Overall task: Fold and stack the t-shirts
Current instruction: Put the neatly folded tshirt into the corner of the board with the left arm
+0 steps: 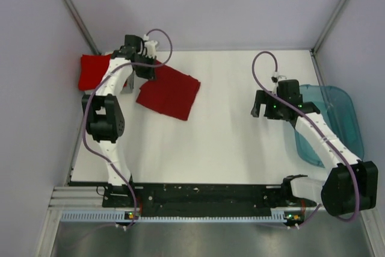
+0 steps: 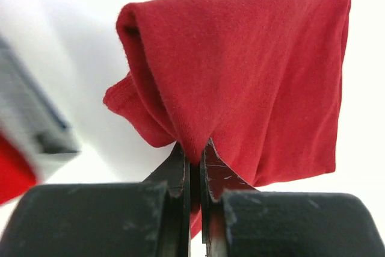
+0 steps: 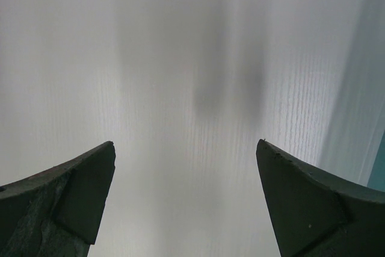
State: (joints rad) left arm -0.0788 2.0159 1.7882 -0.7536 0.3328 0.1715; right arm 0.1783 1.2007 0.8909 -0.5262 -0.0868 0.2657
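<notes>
Pinching a bunched fold of the dark red t-shirt, the left gripper has its jaws pressed together on the cloth. The left arm reaches to the back left corner of the white table. From the grip the shirt spreads rightward, hanging down toward the table. A brighter red t-shirt sits at the left edge, just beside that arm. The right gripper hangs spread wide, holding nothing, over bare tabletop near the teal tub at the right edge. Open surface lies between the arms.
</notes>
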